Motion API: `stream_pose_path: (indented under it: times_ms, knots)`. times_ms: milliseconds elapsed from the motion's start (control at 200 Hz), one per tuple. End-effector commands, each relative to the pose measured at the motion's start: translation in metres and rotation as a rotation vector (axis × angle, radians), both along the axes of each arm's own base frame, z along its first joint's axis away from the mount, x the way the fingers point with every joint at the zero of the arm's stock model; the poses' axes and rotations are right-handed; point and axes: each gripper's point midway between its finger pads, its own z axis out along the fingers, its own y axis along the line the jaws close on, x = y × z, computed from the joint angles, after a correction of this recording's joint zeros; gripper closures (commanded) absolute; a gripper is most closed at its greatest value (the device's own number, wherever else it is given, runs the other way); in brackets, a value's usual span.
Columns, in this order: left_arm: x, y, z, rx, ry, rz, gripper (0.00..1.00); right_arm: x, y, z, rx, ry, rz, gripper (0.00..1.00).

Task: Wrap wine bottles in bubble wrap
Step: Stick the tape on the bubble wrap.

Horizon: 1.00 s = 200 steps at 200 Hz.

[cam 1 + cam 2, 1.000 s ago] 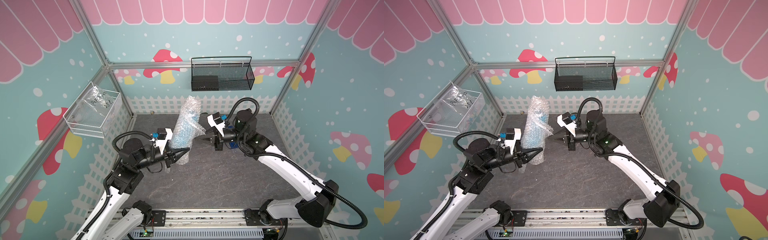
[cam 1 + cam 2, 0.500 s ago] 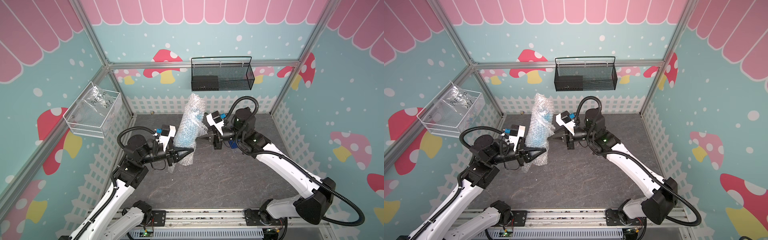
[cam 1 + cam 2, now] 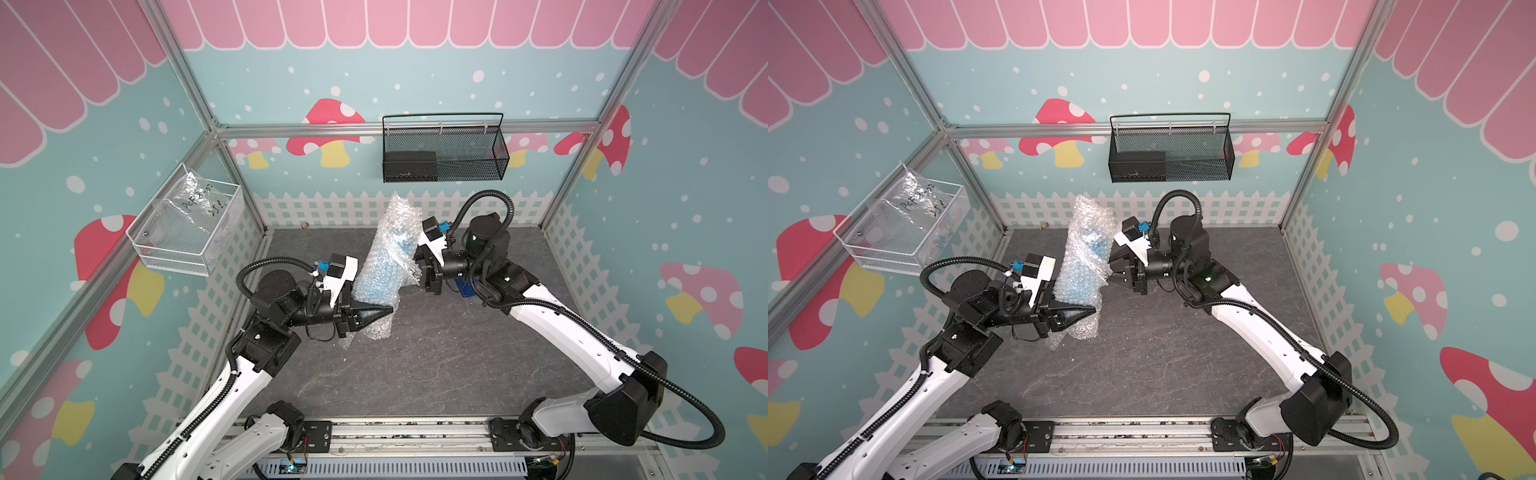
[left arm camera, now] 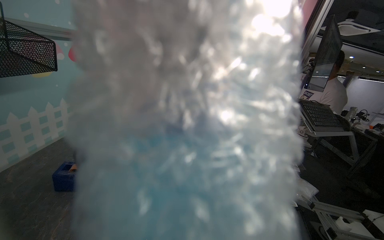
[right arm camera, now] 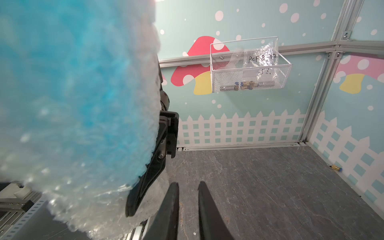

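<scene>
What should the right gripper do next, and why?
Probably open the right gripper further and back it away from the loose flap of bubble wrap facing it. Its jaws stand apart and empty, while the left gripper is shut on the wrap low down, holding the bottle roughly upright.

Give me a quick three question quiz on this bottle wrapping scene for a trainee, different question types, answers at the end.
1. True or false: the blue bottle shows through the bubble wrap around it.
2. The left gripper is shut on: A the bubble wrap, B the bottle's bare cap, C nothing.
3. Fill in: on the right gripper, the jaws stand ____, with nothing between them.
Key: 1 true; 2 A; 3 open.
</scene>
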Motion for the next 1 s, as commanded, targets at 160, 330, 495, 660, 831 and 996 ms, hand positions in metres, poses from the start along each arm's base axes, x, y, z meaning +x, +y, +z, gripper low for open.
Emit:
stream_pose_path:
  times_ms: [160,330,495,660,831,996]
  knots:
    - [-0.002,0.000,0.026,-0.061,-0.134,0.005,1.00,-0.021,-0.007,0.037,0.098,-0.057,0.069,0.74]
    - [0.007,-0.003,0.020,-0.046,-0.131,0.024,1.00,-0.031,0.001,0.042,0.119,-0.048,0.117,0.72]
    - [0.024,-0.005,0.002,0.005,-0.128,0.086,1.00,-0.053,0.004,0.045,0.136,-0.034,0.223,0.68]
    - [0.029,-0.008,0.004,-0.004,-0.129,0.080,1.00,-0.048,-0.004,0.039,0.123,-0.060,0.159,0.61]
    - [0.026,0.001,0.010,-0.006,-0.152,0.143,1.00,0.032,-0.065,0.028,0.076,0.034,-0.296,0.44]
    - [0.047,0.001,-0.017,0.045,-0.001,0.227,1.00,0.094,-0.181,0.009,0.074,0.094,-0.874,0.13]
